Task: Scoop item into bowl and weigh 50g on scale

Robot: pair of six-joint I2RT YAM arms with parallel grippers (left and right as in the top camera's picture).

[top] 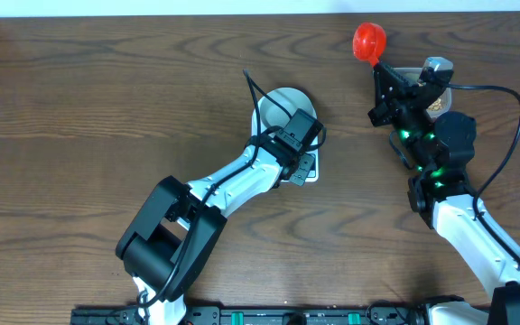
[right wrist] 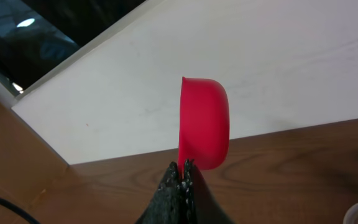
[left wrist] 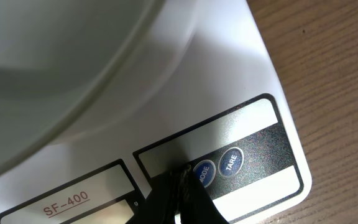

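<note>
The left gripper [left wrist: 180, 177] is pinching its dark fingertips together, empty, right at the edge of the MODE button [left wrist: 204, 173] on the scale [left wrist: 253, 81]. The scale is showing as a white rectangle with rounded corners. A second round blue button, the TARE button [left wrist: 231, 163], is sitting beside the first, and red underlined lettering is reading SF-400. The pale bowl [left wrist: 61, 68] is sitting on the scale's platform. Well to the right of the scale, the right gripper [right wrist: 183, 168] is clamping a red scoop [right wrist: 205, 121].

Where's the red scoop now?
Overhead view: the red scoop is on the right, near the back edge of the table, held in the right gripper.
</note>
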